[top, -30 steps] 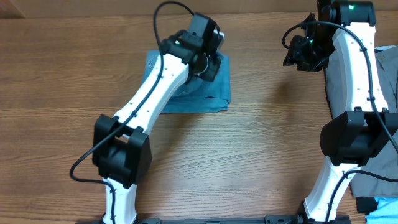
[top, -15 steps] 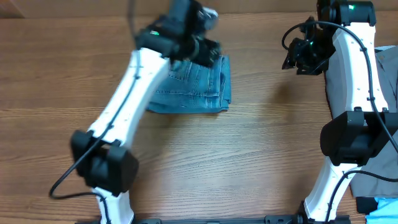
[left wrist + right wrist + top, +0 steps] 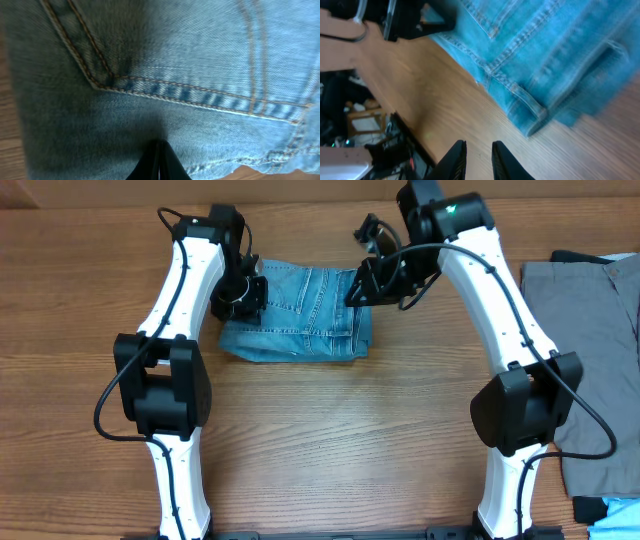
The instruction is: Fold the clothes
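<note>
1. Well, the pair of light blue denim jeans lies folded into a thick, roughly rectangular bundle on the brown wood-grain table, at the far middle between the two white-and-black arms.
2. Its top face shows a fine twill weave, tan double-stitched seams and the stitched corner of a pocket. The near edge of the bundle is uneven.
3. The black left gripper sits at the bundle's left side, low over the denim. Its two thin fingers meet in one dark point with only a hairline between them. Whether any cloth is caught there cannot be told.
4. The black right gripper hangs by the bundle's far right corner. Its two narrow fingers stand slightly apart, with bare wood showing in the gap.
5. The plain grey trousers, smooth and matte, lie spread flat at the table's right side, well apart from the jeans.
</note>
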Available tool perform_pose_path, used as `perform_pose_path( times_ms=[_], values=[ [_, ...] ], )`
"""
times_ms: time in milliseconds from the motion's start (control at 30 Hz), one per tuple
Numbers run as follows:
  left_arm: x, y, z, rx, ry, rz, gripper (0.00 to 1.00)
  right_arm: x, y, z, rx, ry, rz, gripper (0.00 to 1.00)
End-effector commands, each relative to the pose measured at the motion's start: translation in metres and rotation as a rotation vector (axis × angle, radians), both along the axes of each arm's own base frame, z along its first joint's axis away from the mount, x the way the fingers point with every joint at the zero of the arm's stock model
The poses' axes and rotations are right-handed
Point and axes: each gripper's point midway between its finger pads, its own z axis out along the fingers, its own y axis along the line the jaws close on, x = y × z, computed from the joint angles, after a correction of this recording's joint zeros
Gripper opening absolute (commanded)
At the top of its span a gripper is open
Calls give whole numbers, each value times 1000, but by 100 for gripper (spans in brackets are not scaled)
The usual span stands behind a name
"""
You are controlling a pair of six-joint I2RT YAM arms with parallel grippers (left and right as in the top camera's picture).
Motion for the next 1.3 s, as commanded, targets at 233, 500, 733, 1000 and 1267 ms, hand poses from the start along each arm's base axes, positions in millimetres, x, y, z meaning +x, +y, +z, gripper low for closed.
perform_pose_path(
  times_ms=[233,500,733,1000,1267],
  values=[
    [-35,-2,-48,35,175,12,4,-19,27,-116,67,76,15,22],
    [-71,-22,-84,21,260,-27,8,14,-15,-168,-242,4,-214,26],
    [-41,-9,-21,93,111,-51,4,21,-36,-176,-360,-21,-276,32],
    [31,19,78,225,-367,7,47,55,-99,-166,-569,-136,-399,50],
    [142,24,102,102,-842,-290,81,41,-111,-32,-536,-200,-439,55]
  ],
)
